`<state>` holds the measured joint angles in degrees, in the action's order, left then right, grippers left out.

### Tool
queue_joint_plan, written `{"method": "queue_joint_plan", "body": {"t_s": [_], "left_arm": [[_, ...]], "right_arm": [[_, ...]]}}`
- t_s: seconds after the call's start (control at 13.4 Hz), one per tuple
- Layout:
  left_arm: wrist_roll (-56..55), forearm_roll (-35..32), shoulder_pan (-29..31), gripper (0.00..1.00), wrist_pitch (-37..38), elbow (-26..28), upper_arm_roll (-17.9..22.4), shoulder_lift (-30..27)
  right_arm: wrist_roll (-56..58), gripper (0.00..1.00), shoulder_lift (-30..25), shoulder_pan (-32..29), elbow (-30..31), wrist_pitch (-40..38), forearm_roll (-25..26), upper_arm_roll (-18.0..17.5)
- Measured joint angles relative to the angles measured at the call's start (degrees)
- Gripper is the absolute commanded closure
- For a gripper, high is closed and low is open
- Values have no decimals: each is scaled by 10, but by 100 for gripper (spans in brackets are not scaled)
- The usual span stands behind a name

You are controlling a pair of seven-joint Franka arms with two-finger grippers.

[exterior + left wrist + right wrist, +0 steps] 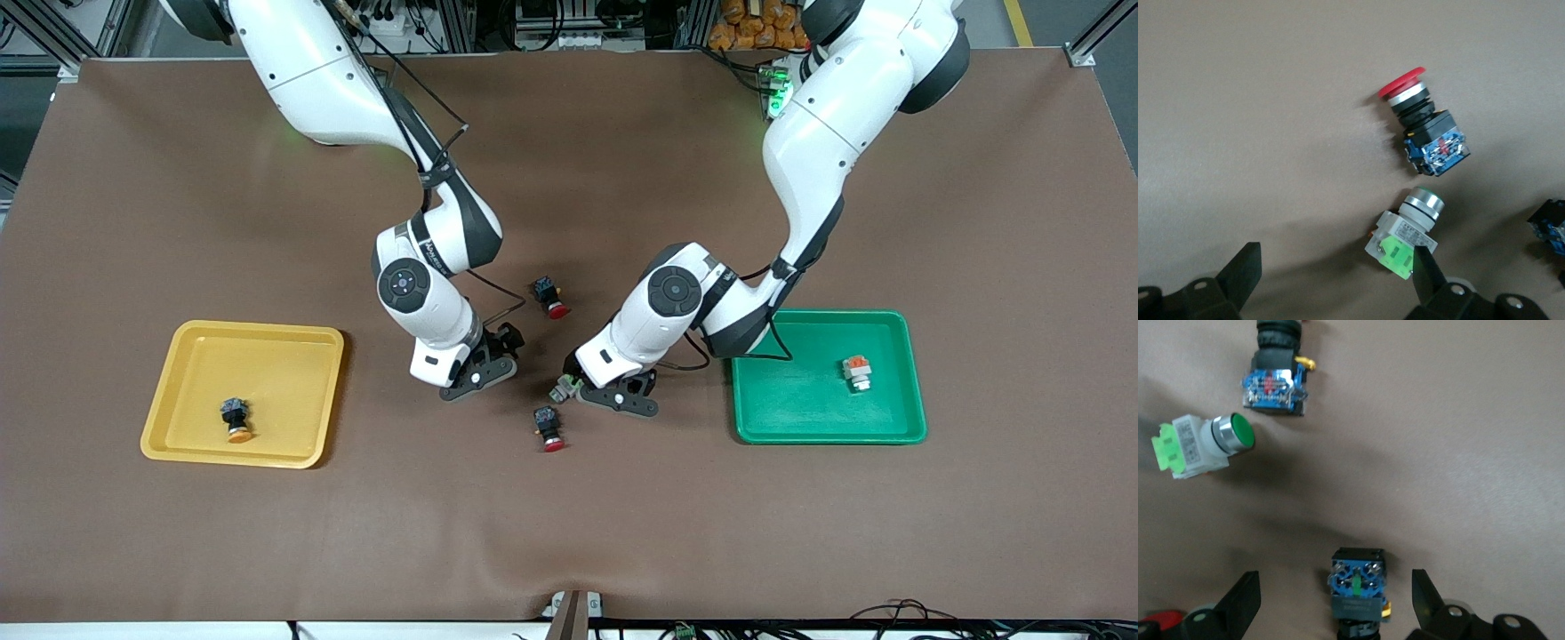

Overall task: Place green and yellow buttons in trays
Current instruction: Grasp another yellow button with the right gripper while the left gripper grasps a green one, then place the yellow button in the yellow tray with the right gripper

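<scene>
A silver button with a light-green block (563, 389) (1405, 233) (1201, 443) lies on the table mat. My left gripper (613, 396) (1336, 273) is open low beside it, one fingertip (1426, 267) right at the green block. My right gripper (480, 369) (1336, 597) is open, straddling a black-blue bodied button (1358, 590) whose cap is hidden. The yellow tray (196, 356) holds an orange-yellow capped button (236, 420). In the green tray (800, 409) lies a silver button with an orange block (856, 372).
Two red-capped buttons lie on the mat: one (549, 296) farther from the front camera than the grippers, one (549, 428) (1421, 123) nearer. Both arms reach into the middle of the table, close together, between the two trays.
</scene>
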<state>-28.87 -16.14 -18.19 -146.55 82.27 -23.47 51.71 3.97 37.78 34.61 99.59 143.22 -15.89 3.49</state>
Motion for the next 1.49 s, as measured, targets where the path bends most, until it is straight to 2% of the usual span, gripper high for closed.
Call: {"method": "queue_joint_plan", "body": {"t_s": [0.15, 0.37, 0.45, 0.52, 0.6, 0.74, 0.89, 1.04, 1.19, 1.34, 1.41, 1.49], "left_arm": [[31, 0, -6, 0, -28, 0, 2, 8], [48, 0, -43, 0, -66, -10, 37, 26], [48, 0, -54, 0, -69, -15, 46, 31], [48, 0, -60, 0, -70, -20, 49, 34], [49, 0, -64, 0, -70, -24, 50, 35], [49, 0, -69, 0, -71, -30, 50, 36], [49, 0, -76, 0, -75, -31, 50, 37], [50, 0, -81, 0, -92, -31, 51, 43], [52, 0, -86, 21, -109, -31, 56, 50], [52, 0, -95, 41, -115, -32, 69, 54], [52, 0, -98, 58, -116, -32, 73, 54], [52, 0, -100, 79, -116, -33, 75, 54]], "right_arm": [[2, 0, 0, 0, 24, 35, -1, -3], [15, 0, 0, -6, 61, 90, -2, -14], [27, 2, 0, -20, 69, 104, -3, -27], [43, 64, 0, -44, 78, 125, -5, -49], [68, 91, 0, -73, 90, 151, -6, -76], [104, 93, -1, -108, 105, 177, -6, -105], [109, 98, -2, -111, 106, 179, -6, -111], [110, 98, -17, -111, 106, 177, -6, -115], [110, 97, -41, -115, 105, 169, -7, -114], [110, 97, -74, -147, 105, 140, -7, -111], [111, 97, -90, -174, 105, 116, -7, -110], [112, 97, -104, -206, 105, 89, -7, -110]]}}
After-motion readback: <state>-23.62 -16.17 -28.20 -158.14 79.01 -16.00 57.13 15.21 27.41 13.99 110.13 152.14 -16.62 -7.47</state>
